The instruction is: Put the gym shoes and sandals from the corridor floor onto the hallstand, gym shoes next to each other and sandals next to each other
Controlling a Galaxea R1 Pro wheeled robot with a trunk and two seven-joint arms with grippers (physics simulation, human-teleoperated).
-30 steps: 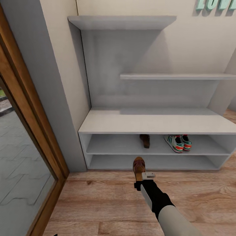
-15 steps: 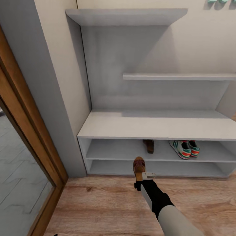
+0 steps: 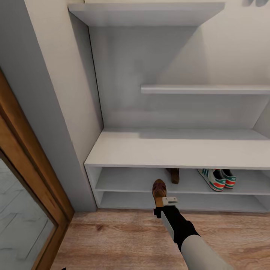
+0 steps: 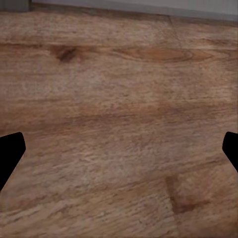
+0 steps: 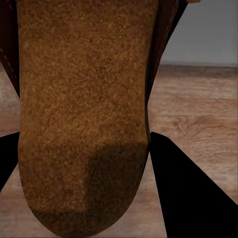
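My right gripper (image 3: 162,200) is shut on a brown sandal (image 3: 159,188), held just in front of the hallstand (image 3: 176,152) at the height of its shelves. The right wrist view looks straight onto that sandal's tan insole (image 5: 84,109), with a dark finger (image 5: 191,191) on either side of it. The other sandal (image 3: 173,174) lies on the upper open shelf, partly hidden under the top. Both gym shoes (image 3: 216,178) sit side by side on the same shelf to its right. My left gripper (image 4: 119,148) hangs open over the corridor floor (image 4: 119,89).
A grey wall pier (image 3: 56,112) and a wood-framed glass door (image 3: 26,195) stand at the left. Two thin floating shelves (image 3: 204,89) hang above the rack. Bare plank floor (image 3: 112,240) lies in front of the rack.
The whole view has shifted: the rack looks closer and sits lower in the picture. The right arm and its sandal keep the same place in the view.
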